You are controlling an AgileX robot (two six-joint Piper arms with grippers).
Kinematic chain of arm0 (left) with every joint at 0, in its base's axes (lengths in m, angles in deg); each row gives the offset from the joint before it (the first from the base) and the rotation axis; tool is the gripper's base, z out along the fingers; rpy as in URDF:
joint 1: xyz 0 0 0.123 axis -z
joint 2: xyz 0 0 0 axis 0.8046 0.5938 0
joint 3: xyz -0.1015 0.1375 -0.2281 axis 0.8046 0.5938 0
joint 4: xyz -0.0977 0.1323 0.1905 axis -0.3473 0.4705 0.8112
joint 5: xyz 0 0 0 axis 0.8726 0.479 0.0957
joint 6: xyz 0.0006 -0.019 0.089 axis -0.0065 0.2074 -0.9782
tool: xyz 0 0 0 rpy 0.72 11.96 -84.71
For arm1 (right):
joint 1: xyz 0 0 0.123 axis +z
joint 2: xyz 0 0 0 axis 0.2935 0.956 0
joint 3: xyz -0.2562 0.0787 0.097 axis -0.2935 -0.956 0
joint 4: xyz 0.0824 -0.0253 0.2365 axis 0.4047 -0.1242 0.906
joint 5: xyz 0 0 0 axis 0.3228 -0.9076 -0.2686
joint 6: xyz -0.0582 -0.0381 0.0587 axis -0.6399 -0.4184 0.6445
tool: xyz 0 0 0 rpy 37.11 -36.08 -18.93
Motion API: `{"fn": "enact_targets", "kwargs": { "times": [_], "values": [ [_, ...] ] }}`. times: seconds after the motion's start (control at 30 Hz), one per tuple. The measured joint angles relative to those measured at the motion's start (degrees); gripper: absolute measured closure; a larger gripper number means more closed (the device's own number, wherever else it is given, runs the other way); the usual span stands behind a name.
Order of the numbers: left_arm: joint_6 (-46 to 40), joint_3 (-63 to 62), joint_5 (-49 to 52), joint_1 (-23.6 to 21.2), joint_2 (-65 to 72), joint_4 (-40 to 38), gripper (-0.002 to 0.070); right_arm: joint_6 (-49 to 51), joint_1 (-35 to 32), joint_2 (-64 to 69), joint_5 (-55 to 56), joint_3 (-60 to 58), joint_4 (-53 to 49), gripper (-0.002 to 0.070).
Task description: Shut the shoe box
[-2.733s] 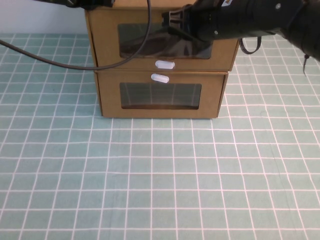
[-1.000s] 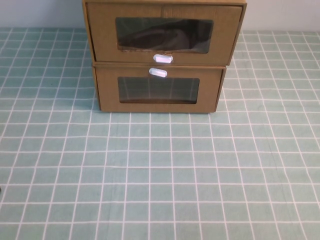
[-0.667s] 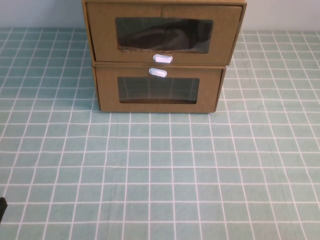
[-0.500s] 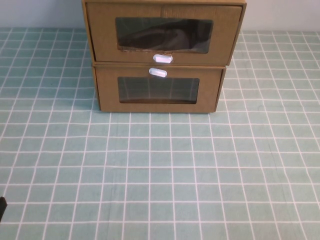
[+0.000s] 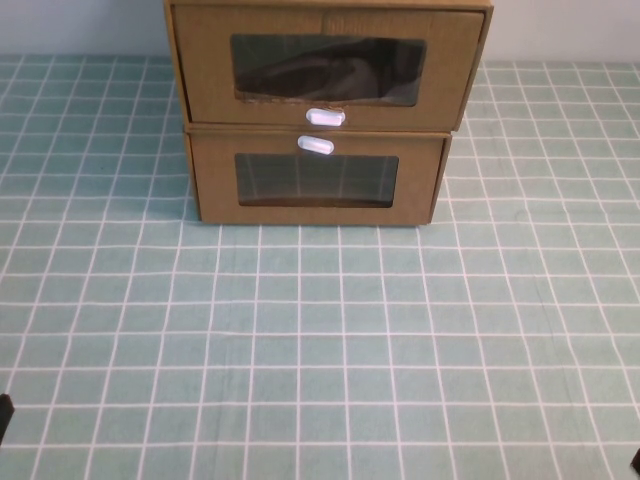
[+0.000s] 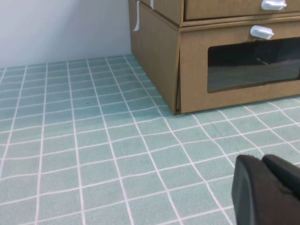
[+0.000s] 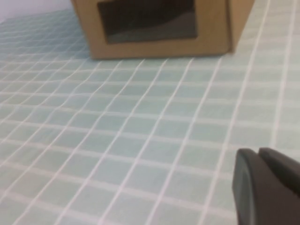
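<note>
Shoe box [image 5: 327, 68] sits stacked on the other cardboard box [image 5: 316, 180] at the tabletop's [image 5: 320, 340] far edge, drawer pushed in. Left claw [image 6: 267, 190] and right claw [image 7: 267, 185] both look clenched, parked at the near corners.

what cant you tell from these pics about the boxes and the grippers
- Upper shoe box, high view: what lies behind its dark wrinkled window; its top is cut off by the edge.
- Lower box: inside hidden by window glare.
- Left gripper, left wrist view: only a dark corner shows, cut off by the edge, low over the mat.
- Right gripper, right wrist view: likewise cut off, and blurred.
</note>
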Motion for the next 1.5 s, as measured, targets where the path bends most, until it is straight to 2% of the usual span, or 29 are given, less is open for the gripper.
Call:
{"fn": "enact_targets", "kwargs": {
  "times": [0.1, 0.2, 0.3, 0.4, 0.6, 1.3, 1.4, 1.5],
  "values": [
    [0.00, 0.00, 0.00, 0.00, 0.00, 0.00, 0.0680, -0.04, -3.54, 0.00, 3.72, 0.00, -4.55, 0.0687],
    [0.00, 0.00, 0.00, 0.00, 0.00, 0.00, 0.0680, -0.13, -10.94, 0.00, 5.89, 0.00, -6.04, 0.0687],
    [0.00, 0.00, 0.00, 0.00, 0.00, -0.04, 0.0680, -0.13, -18.21, 0.00, 5.26, 0.00, -6.59, 0.0687],
    [0.00, 0.00, 0.00, 0.00, 0.00, -0.13, 0.0680, -0.17, -21.51, 0.00, 2.11, 0.00, -6.59, 0.0687],
    [0.00, 0.00, 0.00, 0.00, 0.00, -0.17, 0.0680, -0.17, -22.04, 0.00, -3.48, 0.00, -6.69, 0.0687],
    [0.00, 0.00, 0.00, 0.00, 0.00, -0.17, 0.0680, -0.27, -22.31, 0.00, -3.57, 0.00, -6.69, 0.0687],
    [1.27, 0.00, 0.00, 0.00, 0.00, 4.18, 0.0680, -0.27, -22.31, 0.00, -3.57, 0.00, -6.69, 0.0687],
    [12.78, 0.00, 0.00, -0.97, -0.47, 16.96, 0.0680, -0.27, -22.31, 0.00, -3.57, 0.00, -6.69, 0.0687]
  ]
}}
